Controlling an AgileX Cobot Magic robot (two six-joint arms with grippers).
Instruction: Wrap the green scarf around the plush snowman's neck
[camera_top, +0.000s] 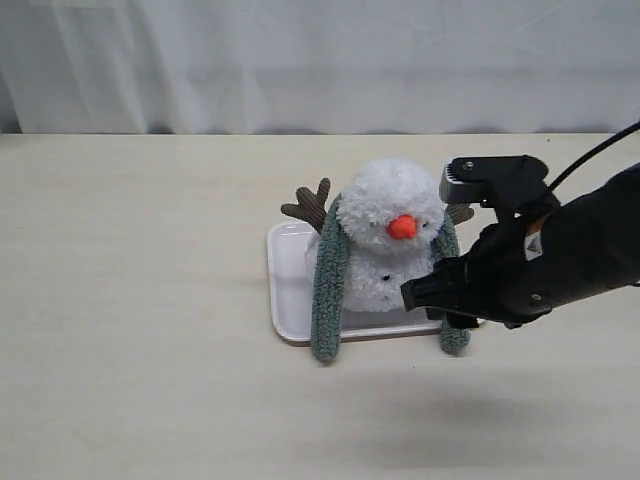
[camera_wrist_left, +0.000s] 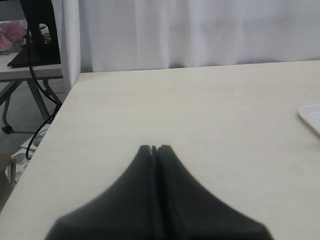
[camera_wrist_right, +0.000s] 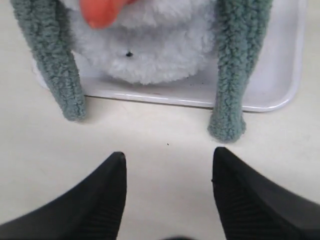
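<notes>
Exterior view: fuzzy green scarf (camera_top: 328, 290)

A white curtain (camera_top: 320, 60) is hanging in soft folds behind the pale wooden table (camera_top: 140, 380), with even light falling across it (a smaller table (camera_wrist_left: 30, 74) is standing beyond its edge, over grey floor (camera_wrist_left: 20, 117)).

Right gripper (camera_wrist_right: 168, 153), jaws apart, faces green scarf (camera_wrist_right: 235, 65).

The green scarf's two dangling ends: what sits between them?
The plush snowman, its fluffy white body bearing a small black button, resting on the white tray. The right wrist view shows it closest; the exterior view agrees.
</notes>
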